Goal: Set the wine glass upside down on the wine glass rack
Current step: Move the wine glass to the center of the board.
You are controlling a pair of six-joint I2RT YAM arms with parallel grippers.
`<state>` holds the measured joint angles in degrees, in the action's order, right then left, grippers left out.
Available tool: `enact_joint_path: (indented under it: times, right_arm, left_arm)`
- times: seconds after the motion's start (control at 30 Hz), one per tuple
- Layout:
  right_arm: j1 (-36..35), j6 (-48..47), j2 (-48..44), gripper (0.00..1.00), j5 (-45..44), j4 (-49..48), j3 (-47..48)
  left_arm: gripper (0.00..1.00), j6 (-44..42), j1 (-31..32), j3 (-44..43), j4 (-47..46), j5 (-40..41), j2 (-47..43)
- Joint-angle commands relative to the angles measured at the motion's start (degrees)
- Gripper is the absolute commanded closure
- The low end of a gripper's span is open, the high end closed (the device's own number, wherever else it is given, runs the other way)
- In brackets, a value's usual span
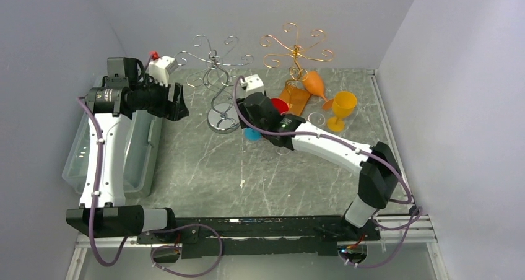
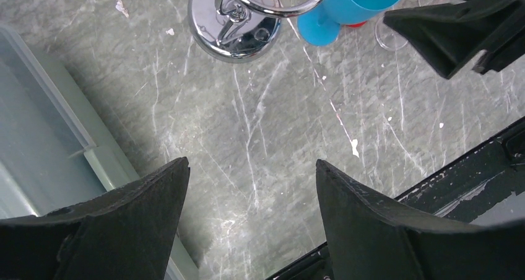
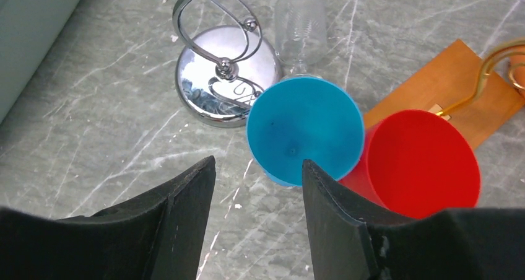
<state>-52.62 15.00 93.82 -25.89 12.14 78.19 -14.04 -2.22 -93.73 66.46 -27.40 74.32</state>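
Upright on the desk (image 1: pixel 247 181), mouth open to the right wrist camera: blue wine glass (image 3: pixel 303 128), centre of that view, not on any rack. Touching its right flank, lower right of frame, a red wine glass (image 3: pixel 421 162), also upright. Just above, at top centre, a clear glass (image 3: pixel 301 26). To the upper left, close beside the blue glass, the round mirrored foot of the silver rack (image 3: pixel 226 85).

Right tool (image 3: pixel 257 168) released, jaws parted at the bottom of the frame, tips just short of the blue rim, nothing clasped.

In the top view, upper right: gold rack (image 1: pixel 296 48) with an orange glass (image 1: pixel 314 82) lying on its side by it, a yellow glass (image 1: pixel 343 105) standing beside.

Left tool (image 2: pixel 252 165) spread wide over bare desk, holding nothing, next to the clear bin (image 1: pixel 77 162) at the left edge.
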Motion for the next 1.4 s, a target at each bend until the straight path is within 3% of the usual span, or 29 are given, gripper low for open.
enact_joint_path:
  times: [0.0, 0.33, 0.4, 0.47, 0.53, 0.87, 1.1, 1.37]
  right_arm:
    - [0.2, -2.8, 3.3, 0.44, 2.9, -0.5, 2.6]
    - [1.1, -5.6, 8.9, 0.61, 3.7, -1.2, 3.4]
    - [1.1, -5.7, 8.8, 0.7, 4.1, -1.1, 3.2]
    - [1.1, -5.8, 8.1, 0.89, 4.3, -0.8, 2.6]
    - [1.1, -6.0, 6.6, 1.0, 4.5, -0.4, 1.8]
    - [-0.1, -7.4, -4.1, 1.0, 9.1, 6.8, -1.6]
    - [-3.3, -8.0, -12.3, 1.0, 9.9, 12.7, -9.1]
    - [-5.7, -5.1, -17.7, 1.0, 8.7, 11.9, -18.1]
  left_arm:
    - [0.19, 1.7, 0.0, -2.7, 0.8, -2.3, 0.3]
    - [0.19, 0.1, -0.1, -3.6, 1.6, -0.1, 0.5]
    - [0.19, 0.0, 0.0, -3.6, 1.5, 0.2, 0.5]
    - [0.19, -0.1, 0.0, -3.6, 1.5, 0.3, 0.5]
    - [0.19, -0.2, 0.0, -3.7, 1.4, 0.6, 0.6]
    - [0.2, -0.1, 0.0, -5.5, 1.3, 1.5, 1.8]
    - [0.2, -0.3, 0.0, -5.4, 1.3, 2.2, 2.0]
    - [0.19, -0.7, 0.0, -4.4, 1.2, 2.5, 1.7]
